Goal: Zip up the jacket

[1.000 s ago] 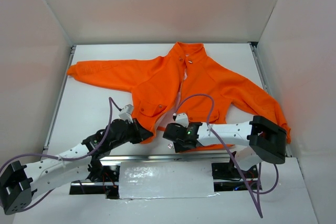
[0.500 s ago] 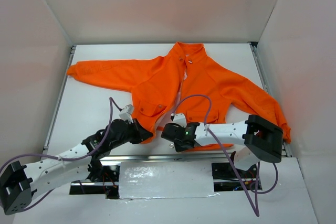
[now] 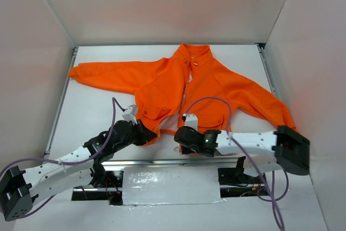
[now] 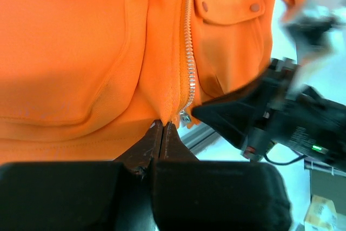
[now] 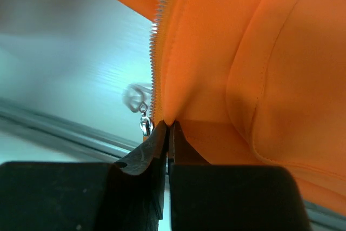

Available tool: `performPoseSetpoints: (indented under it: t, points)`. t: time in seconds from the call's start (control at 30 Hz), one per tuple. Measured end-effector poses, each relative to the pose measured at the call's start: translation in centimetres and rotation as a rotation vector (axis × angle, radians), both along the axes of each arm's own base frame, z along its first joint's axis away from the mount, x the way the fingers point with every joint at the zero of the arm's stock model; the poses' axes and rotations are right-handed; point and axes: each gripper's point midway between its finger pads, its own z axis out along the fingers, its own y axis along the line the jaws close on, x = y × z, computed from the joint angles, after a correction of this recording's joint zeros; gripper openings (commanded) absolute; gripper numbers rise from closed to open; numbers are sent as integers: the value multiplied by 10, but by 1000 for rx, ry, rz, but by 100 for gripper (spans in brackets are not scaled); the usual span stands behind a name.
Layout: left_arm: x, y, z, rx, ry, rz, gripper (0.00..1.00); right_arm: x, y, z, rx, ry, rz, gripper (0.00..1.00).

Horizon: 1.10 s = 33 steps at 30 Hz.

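The orange jacket (image 3: 162, 82) lies flat on the white table, collar at the far side, its front open down the pale zipper (image 4: 187, 52). My left gripper (image 3: 147, 133) is shut on the bottom hem of the jacket (image 4: 81, 52) just left of the zipper teeth, its tips meeting at the left gripper (image 4: 162, 126). My right gripper (image 3: 180, 135) is shut on the other hem corner of the jacket (image 5: 259, 52), pinching fabric at the right gripper (image 5: 170, 126). A silver zipper pull (image 5: 144, 125) dangles beside its left finger. The zipper (image 5: 154, 52) runs up from there.
White walls close in the table on three sides. A metal rail (image 3: 162, 162) runs along the near edge, with a silvery plate (image 3: 170, 185) between the arm bases. Purple cables (image 3: 216, 101) loop above both arms. The right gripper's black body (image 4: 243, 117) sits close to my left fingers.
The right gripper has closed on the hem corner by the zipper. Its arm has swung, with the elbow moving out to the right. The left gripper kept its grip and shifted slightly.
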Motion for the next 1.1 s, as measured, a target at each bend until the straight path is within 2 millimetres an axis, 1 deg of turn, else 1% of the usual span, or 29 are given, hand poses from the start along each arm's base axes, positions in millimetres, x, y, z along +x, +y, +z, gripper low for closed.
performPoseSetpoints:
  t: [0.07,0.17,0.23,0.27,0.33,0.37,0.4,0.43,0.5,0.57,0.6,0.67,0.73,0.8,0.83,0.87,0.9,1.0,1.07,1.1]
  points:
    - [5,0,7,-1,-21,14,0,9,5,22,114,-74,-25,0]
    - [15,-3,23,-19,-67,35,0,26,9,69,336,-227,-84,0]
    - [23,-6,33,-32,-105,46,0,36,9,97,473,-319,-128,0]
    - [27,-9,37,-35,-122,47,0,40,8,109,532,-358,-144,0]
    - [34,-17,46,-49,-164,39,0,44,6,121,626,-431,-140,0]
    - [38,-21,50,-59,-189,32,0,44,6,125,683,-471,-120,0]
    - [41,-25,53,-65,-212,21,0,42,3,123,728,-504,-100,0]
    - [44,-28,55,-69,-228,17,0,40,-2,115,734,-528,-85,0]
    - [49,-34,57,-62,-251,7,0,42,-10,102,673,-563,-59,0]
    - [55,-40,60,-38,-259,0,0,48,-10,100,592,-589,-36,0]
    - [60,-44,65,-32,-263,-1,0,52,-7,102,545,-593,-27,0]
    - [69,-52,73,-20,-272,0,0,64,6,114,456,-597,-14,0]
    - [75,-54,77,-10,-270,21,0,78,20,126,396,-591,-26,0]
    - [79,-50,73,8,-244,57,0,94,31,131,338,-566,-59,0]
    - [80,-45,69,19,-219,91,0,105,33,130,307,-546,-89,0]
    - [81,-41,64,36,-199,114,0,111,33,128,291,-537,-107,0]
    - [82,-35,58,56,-173,146,0,124,29,122,246,-508,-140,0]
    - [84,-14,43,108,-100,253,0,153,16,112,182,-457,-204,0]
    - [84,3,39,135,-68,334,0,167,8,120,167,-441,-226,0]
    - [85,11,42,138,-61,372,0,176,7,133,175,-452,-235,0]
